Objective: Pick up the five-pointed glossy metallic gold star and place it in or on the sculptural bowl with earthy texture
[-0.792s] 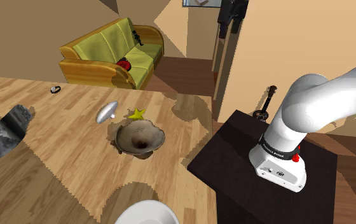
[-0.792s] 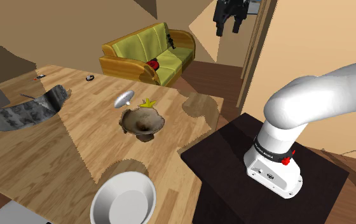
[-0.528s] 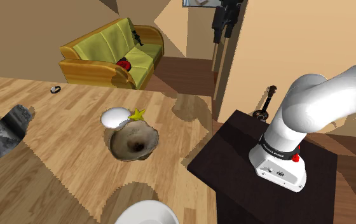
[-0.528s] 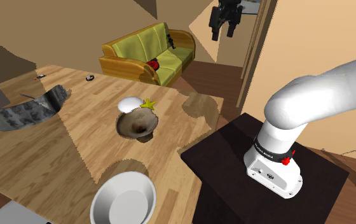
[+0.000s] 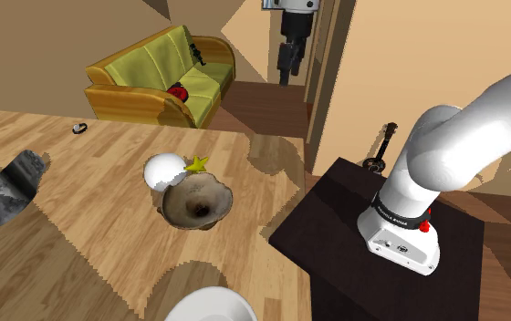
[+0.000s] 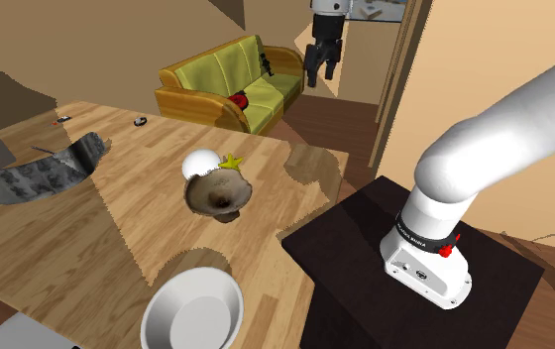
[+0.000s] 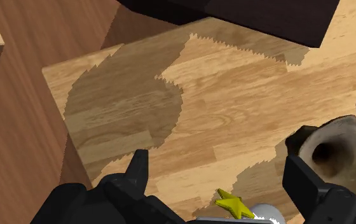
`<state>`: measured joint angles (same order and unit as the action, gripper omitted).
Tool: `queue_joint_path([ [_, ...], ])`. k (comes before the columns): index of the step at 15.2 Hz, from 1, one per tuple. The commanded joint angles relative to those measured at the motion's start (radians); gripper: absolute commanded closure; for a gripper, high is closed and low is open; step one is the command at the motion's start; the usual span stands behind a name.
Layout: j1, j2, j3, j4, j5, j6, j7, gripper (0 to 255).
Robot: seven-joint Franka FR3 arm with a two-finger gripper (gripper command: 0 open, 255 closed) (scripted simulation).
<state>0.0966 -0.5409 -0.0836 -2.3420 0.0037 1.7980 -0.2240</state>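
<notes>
Nearest in the shoulder view, a white dish [image 5: 210, 305] cuts the lower edge at 6 o'clock. At 4 o'clock the dark stand [image 5: 336, 237] carries the arm's white base [image 5: 400, 223]. From there the arm [image 5: 464, 137] rises, bends at a rounded joint and runs out of the picture toward 2 o'clock.

Further in on the wooden worktop [image 5: 89, 210] sits the earthy brown bowl [image 5: 194, 202], upright with a dark hollow. The gold star [image 5: 196, 163] lies flat on the worktop at the bowl's 12 o'clock, just beside the rim. Whether they touch cannot be told. A white rounded thing [image 5: 163, 169] rests against the rim at 11 o'clock, next to the star. A crumpled grey piece [image 5: 7, 191] lies at the worktop's 9 o'clock side.

Farthest, past the worktop's far edge, stands a green sofa [image 5: 153, 73] with a wooden frame. The hand comes in from the top edge at 12 o'clock and hangs high, pointing down, well apart from the star and bowl.

In the second exterior view the star [image 6: 232, 161] and bowl [image 6: 218, 193] lie the same way, with the hand high at 12 o'clock.

In the wrist view the jaws are spread, the black fingers [image 7: 138, 168] wide apart and holding nothing. The star [image 7: 234, 205] shows far below between them, and the bowl [image 7: 335, 159] lies beside the other finger.
</notes>
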Motion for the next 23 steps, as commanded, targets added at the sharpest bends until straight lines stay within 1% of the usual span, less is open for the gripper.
queue_joint_path([
  [1,0.015,0.074,-0.01,0.019,0.004,0.052,-0.047,0],
  [6,0.051,0.25,-0.026,0.06,0.024,0.173,-0.159,0],
  [12,0.086,0.469,-0.026,0.149,0.061,0.286,-0.292,0],
  [17,0.104,0.652,-0.008,0.251,0.092,0.352,-0.395,0],
  [23,0.117,0.868,0.031,0.404,0.112,0.4,-0.5,0],
])
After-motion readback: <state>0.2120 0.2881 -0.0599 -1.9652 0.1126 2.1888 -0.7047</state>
